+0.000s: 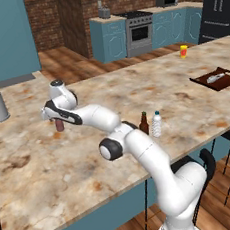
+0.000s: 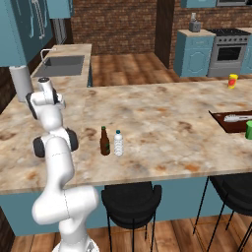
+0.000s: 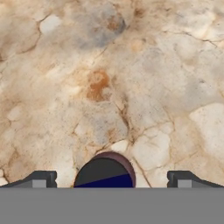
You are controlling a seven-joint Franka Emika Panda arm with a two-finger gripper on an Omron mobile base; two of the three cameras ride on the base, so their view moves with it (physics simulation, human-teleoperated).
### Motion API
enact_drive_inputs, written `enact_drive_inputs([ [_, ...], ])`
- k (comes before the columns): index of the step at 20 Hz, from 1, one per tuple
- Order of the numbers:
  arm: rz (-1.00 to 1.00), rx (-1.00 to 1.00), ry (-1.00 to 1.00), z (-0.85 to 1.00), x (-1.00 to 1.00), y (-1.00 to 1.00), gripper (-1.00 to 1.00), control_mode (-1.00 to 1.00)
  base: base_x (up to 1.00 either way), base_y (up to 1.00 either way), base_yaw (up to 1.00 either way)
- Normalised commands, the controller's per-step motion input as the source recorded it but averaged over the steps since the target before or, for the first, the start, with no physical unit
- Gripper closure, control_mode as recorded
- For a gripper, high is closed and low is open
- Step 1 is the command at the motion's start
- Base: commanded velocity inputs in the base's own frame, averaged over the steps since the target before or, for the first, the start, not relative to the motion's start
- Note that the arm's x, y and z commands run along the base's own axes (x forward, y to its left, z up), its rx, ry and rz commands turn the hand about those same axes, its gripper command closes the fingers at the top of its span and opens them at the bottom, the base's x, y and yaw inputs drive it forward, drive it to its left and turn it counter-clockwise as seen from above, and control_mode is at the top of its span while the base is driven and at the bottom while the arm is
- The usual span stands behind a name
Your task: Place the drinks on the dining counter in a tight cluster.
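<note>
The claw (image 3: 112,179) hangs spread wide, one tip on either side of the can (image 3: 105,171), which stands upright on the counter (image 1: 135,92) right below it, not yet gripped. The can looks rigid, light and smooth-walled (likely slick), so pinch its round side about mid-height. The bottle (image 1: 143,123) and water bottle (image 1: 156,123) stand side by side well off toward the arm's base.
</note>
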Motion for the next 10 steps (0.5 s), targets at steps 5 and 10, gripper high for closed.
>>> enact_drive_inputs([
  [5, 0.00, 0.00, 0.00, 0.00, 0.00, 0.00, 1.00, -1.00, 0.00, 0.00, 0.00],
  [10, 0.00, 0.00, 0.00, 0.00, -0.04, 0.00, 1.00, -1.00, 0.00, 0.00, 0.00],
])
